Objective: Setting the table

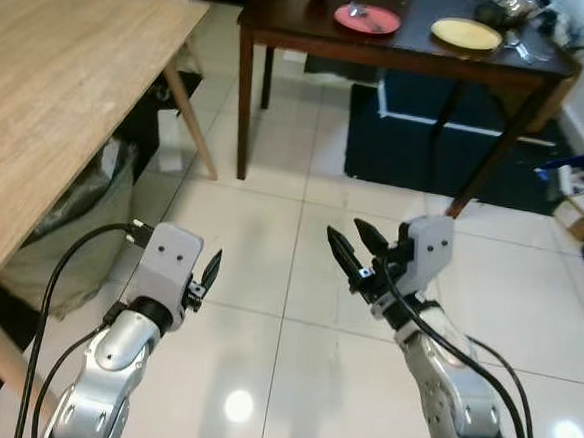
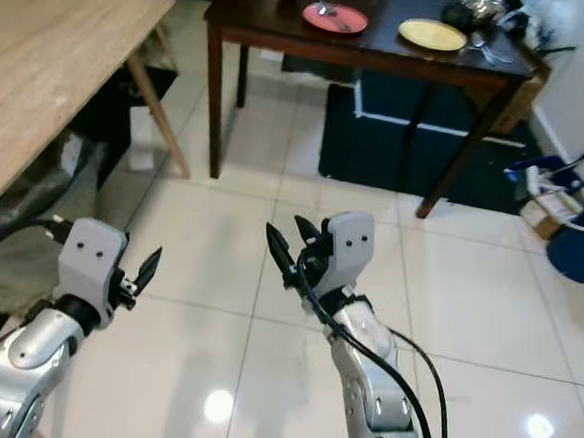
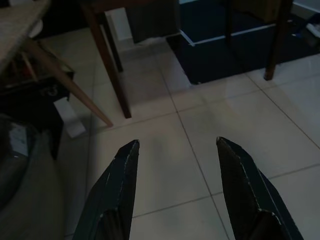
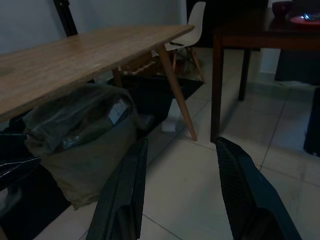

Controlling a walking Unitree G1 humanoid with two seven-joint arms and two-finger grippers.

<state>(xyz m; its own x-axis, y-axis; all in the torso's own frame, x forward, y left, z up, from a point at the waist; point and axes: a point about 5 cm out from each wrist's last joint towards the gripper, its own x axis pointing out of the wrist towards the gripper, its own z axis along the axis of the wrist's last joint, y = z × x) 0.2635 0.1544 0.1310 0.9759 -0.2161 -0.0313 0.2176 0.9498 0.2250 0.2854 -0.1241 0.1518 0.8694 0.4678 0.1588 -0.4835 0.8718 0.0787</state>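
Across the white tiled floor (image 1: 271,228), a dark wooden table (image 1: 404,54) is standing at the far side, carrying a red plate (image 1: 367,19) with cutlery lying on it and a yellow plate (image 1: 466,34) sitting bare, near each other. More cutlery (image 1: 524,50) and a dark cluttered heap are lying just beyond the yellow plate. A light wooden table (image 1: 50,102) is running along the left, with a bulging bag (image 4: 85,135) sitting on the floor beneath it. The left gripper (image 3: 177,190) is hovering over the tiles with its fingers spread apart, holding nothing. The right gripper (image 1: 358,249) is hanging likewise over the floor, its fingers parted and touching nothing. Both are well apart from the plates.
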